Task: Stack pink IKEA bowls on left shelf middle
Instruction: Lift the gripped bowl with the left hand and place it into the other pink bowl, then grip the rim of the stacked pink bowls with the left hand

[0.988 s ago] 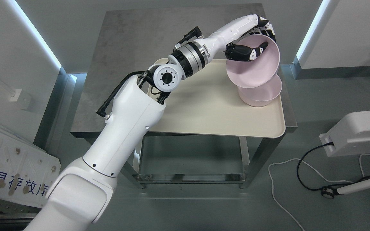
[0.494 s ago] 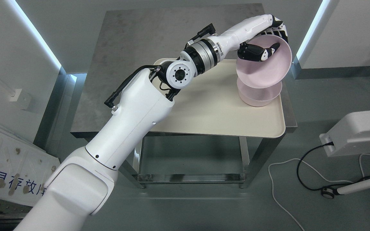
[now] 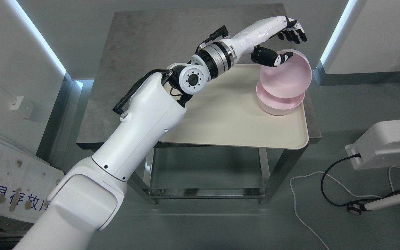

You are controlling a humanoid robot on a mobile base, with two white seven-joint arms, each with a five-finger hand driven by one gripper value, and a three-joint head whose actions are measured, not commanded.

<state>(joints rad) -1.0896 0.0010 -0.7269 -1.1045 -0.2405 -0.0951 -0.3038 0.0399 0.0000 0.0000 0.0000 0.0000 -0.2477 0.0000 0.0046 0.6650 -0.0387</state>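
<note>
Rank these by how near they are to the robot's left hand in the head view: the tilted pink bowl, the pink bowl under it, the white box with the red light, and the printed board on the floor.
1. Tilted pink bowl: right at the left hand, thumb at its rim.
2. Lower pink bowl: just beneath, on the cream tray.
3. White box: on the right, at the floor.
4. Printed board: far lower left.

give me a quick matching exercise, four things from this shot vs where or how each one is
Things:
1. upper bowl
2. lower bowl
3. tray
4. left hand

States:
A. flat on the tray
B. fingers spread above the bowls
C. tilted on the other bowl
D. on the grey table, overhanging its front edge

Pairs: 1-C, 2-A, 3-D, 4-B
</note>
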